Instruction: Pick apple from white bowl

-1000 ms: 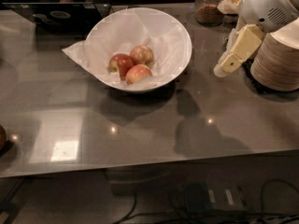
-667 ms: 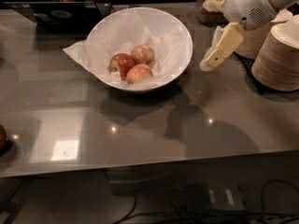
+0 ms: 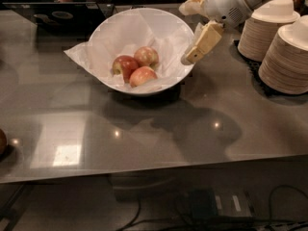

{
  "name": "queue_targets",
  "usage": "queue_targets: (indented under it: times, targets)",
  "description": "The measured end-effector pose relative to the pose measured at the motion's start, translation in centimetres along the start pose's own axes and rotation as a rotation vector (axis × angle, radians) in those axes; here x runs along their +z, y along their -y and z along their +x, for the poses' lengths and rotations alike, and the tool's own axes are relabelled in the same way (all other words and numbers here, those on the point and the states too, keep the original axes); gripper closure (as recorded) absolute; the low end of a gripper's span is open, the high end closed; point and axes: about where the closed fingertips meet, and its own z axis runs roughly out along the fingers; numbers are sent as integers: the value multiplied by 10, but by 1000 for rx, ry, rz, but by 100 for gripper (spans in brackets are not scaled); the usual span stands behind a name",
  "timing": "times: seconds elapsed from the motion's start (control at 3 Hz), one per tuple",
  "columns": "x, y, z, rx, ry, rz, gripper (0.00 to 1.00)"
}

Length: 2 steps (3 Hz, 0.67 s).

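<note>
Ground has been gained by the gripper (image 3: 195, 52): it has been brought away from the right edge of the worktop (image 3: 144, 148) to the right rim of the white bowl (image 3: 166, 83), near the far edge. It is open. The apple (image 3: 143, 76) lies ungrasped inside, so a reach over the rim is judged due

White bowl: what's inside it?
The large round white bowl holds crumpled white paper and three apples: a small pinkish-red apple in front, a darker red apple left, a yellow-mottled apple behind. Paper hides the bowl's floor. The gripper hangs by its right rim.
</note>
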Motion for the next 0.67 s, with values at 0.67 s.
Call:
queue_targets:
  times: [0.67]
  targets:
    - [26, -18, -26, -66, 49, -83, 21]
